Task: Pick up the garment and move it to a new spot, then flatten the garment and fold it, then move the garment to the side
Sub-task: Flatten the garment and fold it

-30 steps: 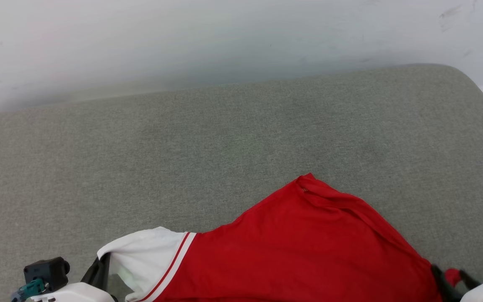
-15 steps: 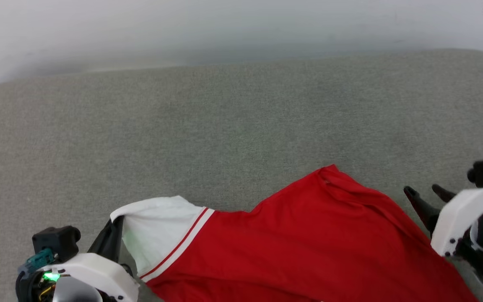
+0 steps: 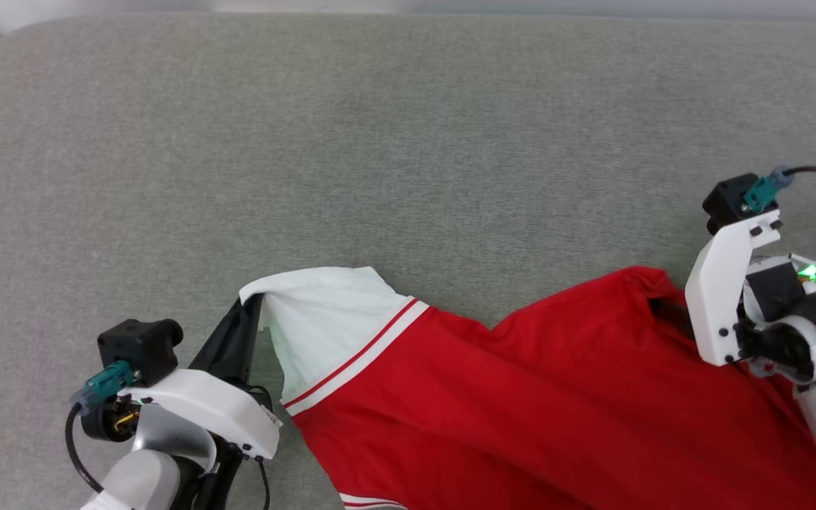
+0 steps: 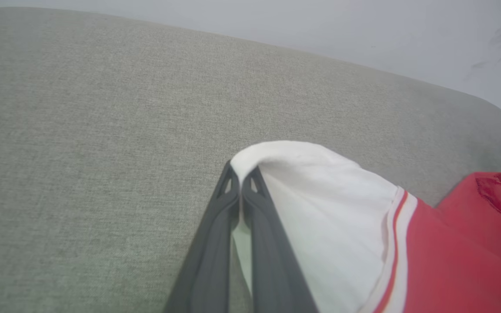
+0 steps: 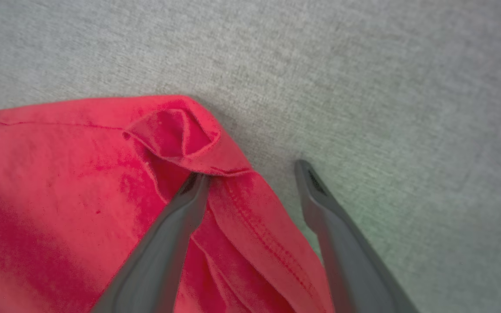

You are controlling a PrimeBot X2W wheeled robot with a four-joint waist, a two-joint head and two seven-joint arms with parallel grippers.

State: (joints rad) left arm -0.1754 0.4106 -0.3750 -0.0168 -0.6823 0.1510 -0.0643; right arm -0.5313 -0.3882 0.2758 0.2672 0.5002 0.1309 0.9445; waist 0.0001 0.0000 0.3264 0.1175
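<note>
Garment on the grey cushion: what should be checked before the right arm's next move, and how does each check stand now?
1. Jaws of the left gripper shut on the white sleeve: ok.
2. Jaws of the right gripper open: ok.
3. Red hem of the garment between the right jaws: ok; one finger lies on the fabric, the other over the cushion.
4. Garment lying flat: not ok; it is creased and the hem corner curls over.
5. Room on the cushion beyond the garment: ok.
6. Lettered side facing up: cannot tell.
</note>
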